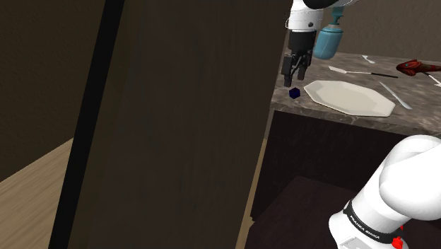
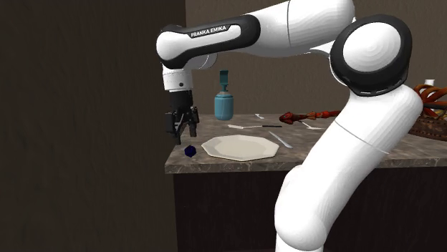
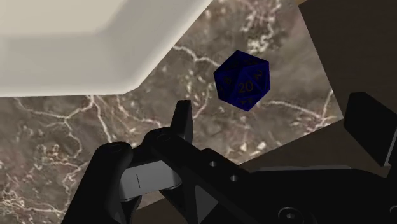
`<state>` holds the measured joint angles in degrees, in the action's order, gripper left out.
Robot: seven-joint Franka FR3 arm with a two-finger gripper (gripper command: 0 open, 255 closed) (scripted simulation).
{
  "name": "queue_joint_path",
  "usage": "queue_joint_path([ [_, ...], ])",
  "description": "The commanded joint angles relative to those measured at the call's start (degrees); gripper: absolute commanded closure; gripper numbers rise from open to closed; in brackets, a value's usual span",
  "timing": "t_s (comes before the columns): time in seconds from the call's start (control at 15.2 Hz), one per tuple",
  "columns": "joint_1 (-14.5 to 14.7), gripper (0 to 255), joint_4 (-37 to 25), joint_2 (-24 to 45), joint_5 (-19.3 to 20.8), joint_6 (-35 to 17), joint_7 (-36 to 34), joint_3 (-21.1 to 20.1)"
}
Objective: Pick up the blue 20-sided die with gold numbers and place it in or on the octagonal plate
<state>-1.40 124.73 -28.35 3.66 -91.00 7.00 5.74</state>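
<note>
In the shoulder view the black gripper (image 1: 294,79) hangs with its fingers pointing down over the near corner of a dark marbled counter (image 1: 424,99). The fingers stand apart with nothing between them. The small dark blue die (image 1: 295,93) lies on the counter right under the fingertips, with a gap between it and them. The pale octagonal plate (image 1: 350,97) lies flat just beside the die, on the side of the hand away from the tall dark cabinet panel (image 1: 177,120). A teal bottle (image 1: 328,39) stands behind the hand.

In the second exterior view the gripper (image 2: 183,134) hovers above the counter's (image 2: 344,139) corner, fingers spread. The die (image 2: 190,151) sits just below the tips, close to the counter's edge. The plate (image 2: 240,147) lies next to it, apart from the die, and the bottle (image 2: 224,104) stands upright beyond the hand.

In the wrist view the two black fingers (image 3: 184,124) are well apart and clasp nothing. The die (image 3: 242,80) rests on the veined stone (image 3: 63,127) ahead of the gripper (image 3: 277,127), in line with the gap between the fingers and untouched by them, a gold 20 on its upward face. The plate's (image 3: 95,44) angled rim lies near the die, past the finger on that side.
</note>
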Motion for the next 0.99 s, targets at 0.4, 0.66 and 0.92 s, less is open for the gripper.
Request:
queue_joint_path([
  [0.4, -0.36, 0, 4.84, 0.6, 0.5, -5.51, 0.85, 0.91],
  [0.66, -0.37, 0, 5.33, 0.55, 0.52, -5.94, 0.84, 0.93],
  [0.92, -0.37, 0, 5.31, 0.56, 0.52, -5.92, 0.84, 0.93],
])
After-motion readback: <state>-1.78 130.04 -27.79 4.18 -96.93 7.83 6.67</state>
